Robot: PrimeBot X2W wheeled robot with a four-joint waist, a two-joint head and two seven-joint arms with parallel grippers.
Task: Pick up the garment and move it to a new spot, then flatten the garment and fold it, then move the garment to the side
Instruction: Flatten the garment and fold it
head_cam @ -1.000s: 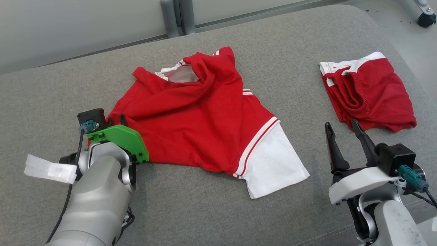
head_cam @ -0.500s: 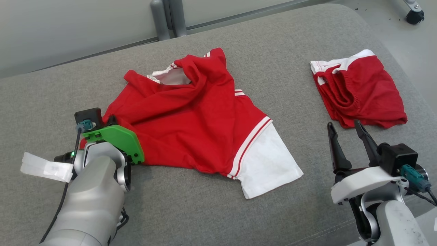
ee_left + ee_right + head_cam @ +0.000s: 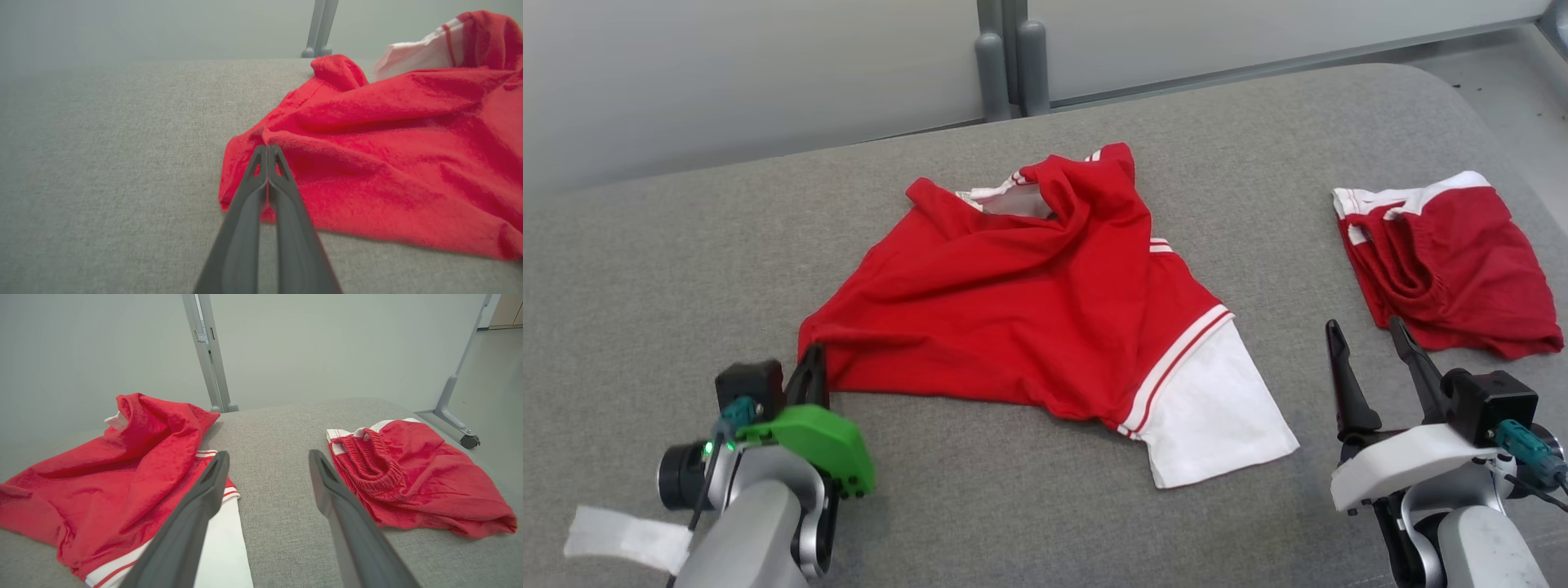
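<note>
Left gripper (image 3: 814,353) has just snapped shut, its two dark fingers now pressed tight together, and from the wrist camera I see the tips meeting right on the near-left corner of the crumpled red cotton shirt with white sleeve (image 3: 1029,327), a small pucker of hem apparently pinched between them. A second ago those fingers were apart over that same edge, so I read this as the grab done. The head camera has swung too, so I won't call the whole shift a move of the cloth, but that corner now looks drawn out toward the arm. The shirt lies mid-way across the grey woven cushion (image 3: 686,269), bunched at the collar, one white sleeve flat at the front. Right gripper (image 3: 1365,325) hangs wide open and empty, between the sleeve and the folded red shorts with white waistband (image 3: 1454,269). Next up, I reckon, is pulling that shirt corner toward the arm to flatten the cloth.
</note>
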